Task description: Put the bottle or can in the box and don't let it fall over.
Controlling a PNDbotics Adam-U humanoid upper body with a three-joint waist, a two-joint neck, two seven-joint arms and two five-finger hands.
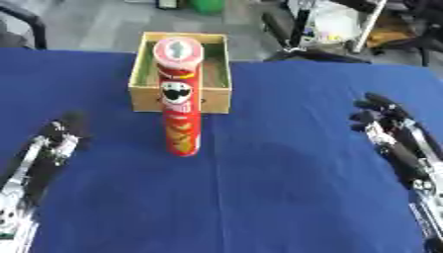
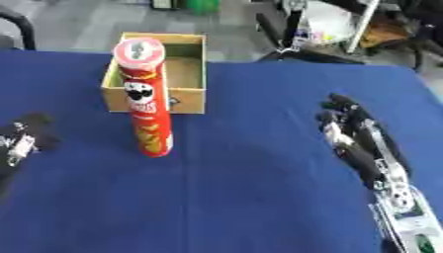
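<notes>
Left hand (image 1: 54,141) low at left side of table, forearm running to lower left corner, fingers pointing away from robot; fingers look relaxed, holding nothing, touching nothing. Right hand (image 2: 350,126) at right side, forearm running to lower right corner, fingers extended and slightly apart, empty. Red chip can (image 1: 180,106) upright on blue table (image 1: 286,197), just in front of cardboard box (image 2: 195,59). Box open-topped, at table's far edge. Bare cloth between can and each hand.

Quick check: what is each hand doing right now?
Left hand: open, holding nothing, apart from the can.
Right hand: open, holding nothing.
</notes>
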